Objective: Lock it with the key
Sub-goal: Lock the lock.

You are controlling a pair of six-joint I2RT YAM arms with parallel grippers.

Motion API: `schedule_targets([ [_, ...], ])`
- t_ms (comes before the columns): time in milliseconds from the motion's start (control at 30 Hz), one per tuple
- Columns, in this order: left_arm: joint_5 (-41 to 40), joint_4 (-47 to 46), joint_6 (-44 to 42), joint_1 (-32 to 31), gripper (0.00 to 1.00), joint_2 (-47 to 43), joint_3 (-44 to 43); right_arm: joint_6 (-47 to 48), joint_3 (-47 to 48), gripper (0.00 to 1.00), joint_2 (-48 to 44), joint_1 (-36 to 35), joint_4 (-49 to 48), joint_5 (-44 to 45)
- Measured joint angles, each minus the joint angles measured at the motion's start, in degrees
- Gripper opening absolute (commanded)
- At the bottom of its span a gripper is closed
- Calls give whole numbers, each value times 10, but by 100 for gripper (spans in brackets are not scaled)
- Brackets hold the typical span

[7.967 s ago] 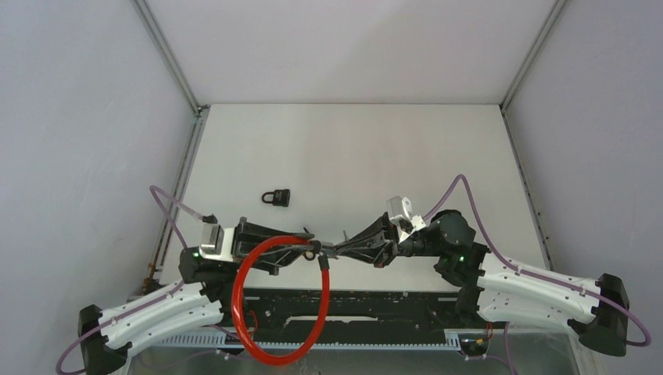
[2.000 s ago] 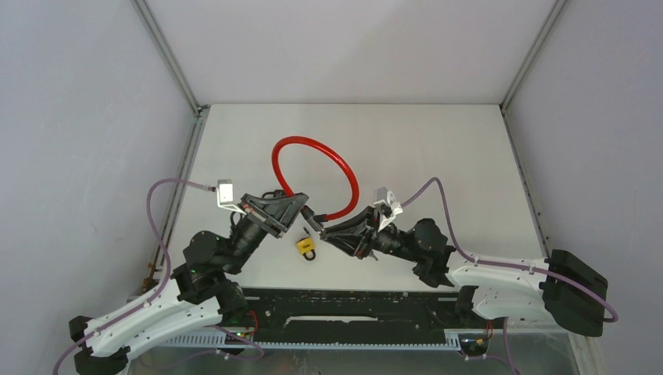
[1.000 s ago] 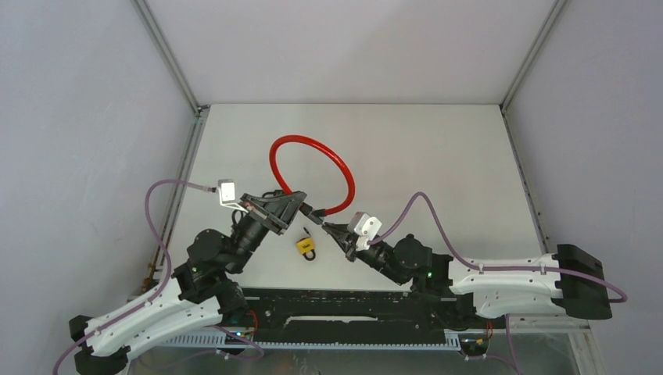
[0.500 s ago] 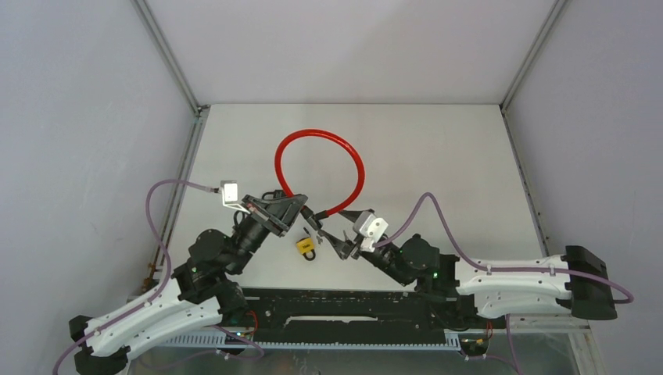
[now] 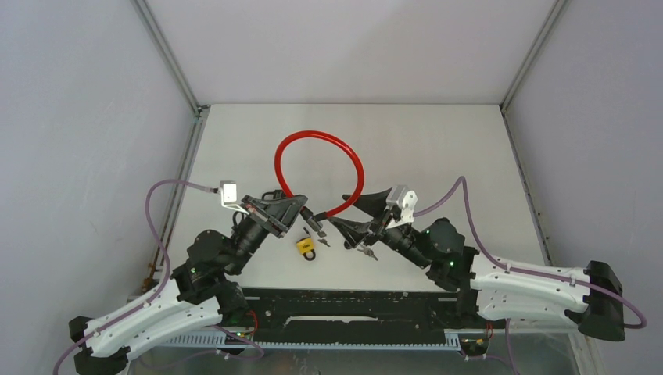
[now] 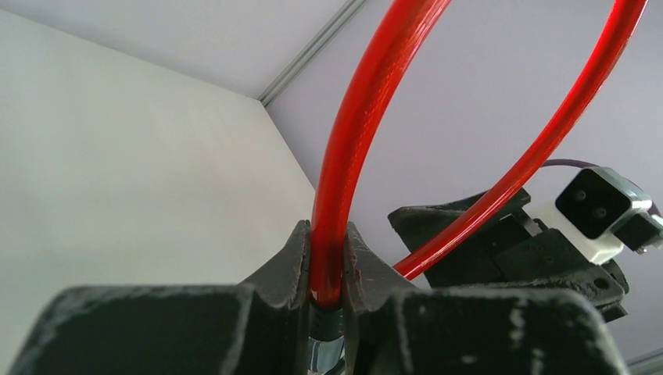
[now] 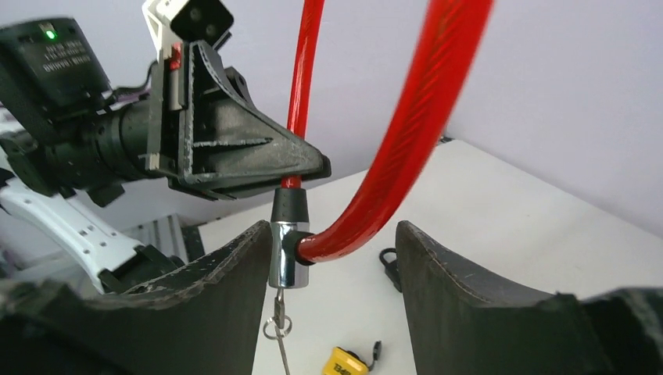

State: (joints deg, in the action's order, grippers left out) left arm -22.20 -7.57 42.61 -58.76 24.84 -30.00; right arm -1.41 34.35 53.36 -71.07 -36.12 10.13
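A red cable lock (image 5: 317,137) stands as a loop above the table. My left gripper (image 5: 308,209) is shut on the cable (image 6: 367,117) just above its black collar and chrome lock cylinder (image 7: 285,254). The key (image 7: 279,312) sticks out of the cylinder's underside, with a small ring (image 7: 275,328) hanging from it. My right gripper (image 5: 337,209) is open. In the right wrist view its fingers (image 7: 227,305) straddle the cylinder and cable end without gripping them, the cylinder close to the left finger.
A yellow padlock (image 5: 306,247) lies on the white table (image 5: 438,148) below the two grippers, seen too in the right wrist view (image 7: 344,363). A small black padlock (image 7: 388,268) lies further back. Grey walls enclose the table on three sides.
My right gripper was shut at the key a second ago; it has opened, let go and swung round, fingers now either side of the cylinder. The red loop shifted slightly right. The left arm stayed put.
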Motion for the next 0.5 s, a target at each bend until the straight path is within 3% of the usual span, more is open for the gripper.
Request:
schedule_targets([
  [100,1,0,0,0,0,0,0,-33,0,52,-3,18,-12,-28],
  [167,2,0,0,0,0,0,0,-46,0,38,-3,24,-19,-43],
  [400,5,2,-1,0,0,-4,0,-70,0,3,-5,31,-30,-74],
  [500,11,8,-2,0,0,-9,0,-69,0,0,-18,34,-19,-77],
])
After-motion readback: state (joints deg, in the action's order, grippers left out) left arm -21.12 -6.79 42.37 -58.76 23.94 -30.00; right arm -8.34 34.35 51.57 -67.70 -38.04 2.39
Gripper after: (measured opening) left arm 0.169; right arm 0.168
